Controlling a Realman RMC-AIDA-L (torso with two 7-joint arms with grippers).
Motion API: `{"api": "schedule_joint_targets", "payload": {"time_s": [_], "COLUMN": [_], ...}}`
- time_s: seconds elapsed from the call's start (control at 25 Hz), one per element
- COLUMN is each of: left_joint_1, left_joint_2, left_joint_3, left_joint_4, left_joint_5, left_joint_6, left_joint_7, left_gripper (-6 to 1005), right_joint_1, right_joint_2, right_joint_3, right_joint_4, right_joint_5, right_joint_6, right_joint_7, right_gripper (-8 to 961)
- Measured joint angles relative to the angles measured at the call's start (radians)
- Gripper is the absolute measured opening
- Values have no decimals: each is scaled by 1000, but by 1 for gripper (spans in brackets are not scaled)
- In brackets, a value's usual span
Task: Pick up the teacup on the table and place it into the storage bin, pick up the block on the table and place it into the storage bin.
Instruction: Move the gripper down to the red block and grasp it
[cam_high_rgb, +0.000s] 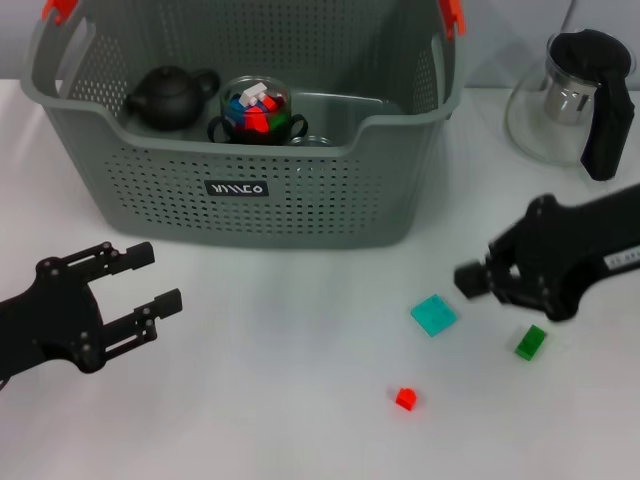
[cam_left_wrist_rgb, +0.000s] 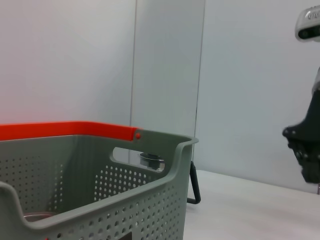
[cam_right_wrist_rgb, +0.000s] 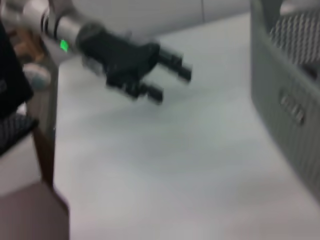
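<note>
On the white table (cam_high_rgb: 270, 400), far side from me, the bin (cam_high_rgb: 250, 190) sits with its logo label (cam_high_rgb: 237, 188) facing the head camera and orange clips (cam_high_rgb: 58, 8) at the rim. I see the same bin in the left wrist view (cam_left_wrist_rgb: 100, 200) and a slice of its wall in the right wrist view (cam_right_wrist_rgb: 285, 90).

Inside the bin: a black teapot (cam_high_rgb: 168, 96) toward the robot's left, just beside it a glass cup (cam_high_rgb: 256, 110) with black handles, filled with coloured blocks. I take this for the teacup, already binned.

Glass kettle (cam_high_rgb: 575, 95) with black handle stands on the table outside the bin, to the right.

Left gripper (cam_high_rgb: 140, 295) hovers well above the table in front of the bin's left corner, fingers spread, nothing between them. It also shows far off in the right wrist view (cam_right_wrist_rgb: 170, 80).

Right gripper (cam_high_rgb: 472, 280) hangs above the table on the right, near the blocks; its fingers are all but closed.

Loose on the table, apart from each other: teal block (cam_high_rgb: 434, 315) just beside the right gripper's tip, green block (cam_high_rgb: 530, 342) under the right arm's edge, small red block (cam_high_rgb: 405, 398) nearest the robot.
</note>
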Motion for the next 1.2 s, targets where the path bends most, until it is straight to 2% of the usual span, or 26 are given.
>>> {"api": "schedule_joint_targets", "payload": {"time_s": [0.16,0.28,0.52,0.72,0.92,1.2], "left_joint_1": [-1,-2,-1,5,6,9], "left_joint_2": [-1,-2,-3,-3,-1,0], "left_joint_3": [1,1,1,-7,-27,-27], "left_joint_4": [-1,-2,-11,-13,-12,-9], "left_joint_5": [0,0,0,0,0,1], "left_joint_6": [-4,-9,-21,-25,-24,-24], "left_joint_7": [-2,-4,-1,-1,0,0], "left_gripper": [614,614,613,613,613,614], "right_joint_1": [34,60,91,110,135,143], "right_joint_2": [1,5,6,8,11,12], "right_joint_3": [-92,-207,-426,-538,-632,-698], "right_joint_4": [-1,9,24,50,119,131], "right_joint_5": [-140,-237,-321,-324,-321,-319], "right_joint_6": [-37,-22,81,161,227,274], "right_joint_7": [61,133,233,306,346,383], "right_gripper": [17,30,236,414,412,409]}}
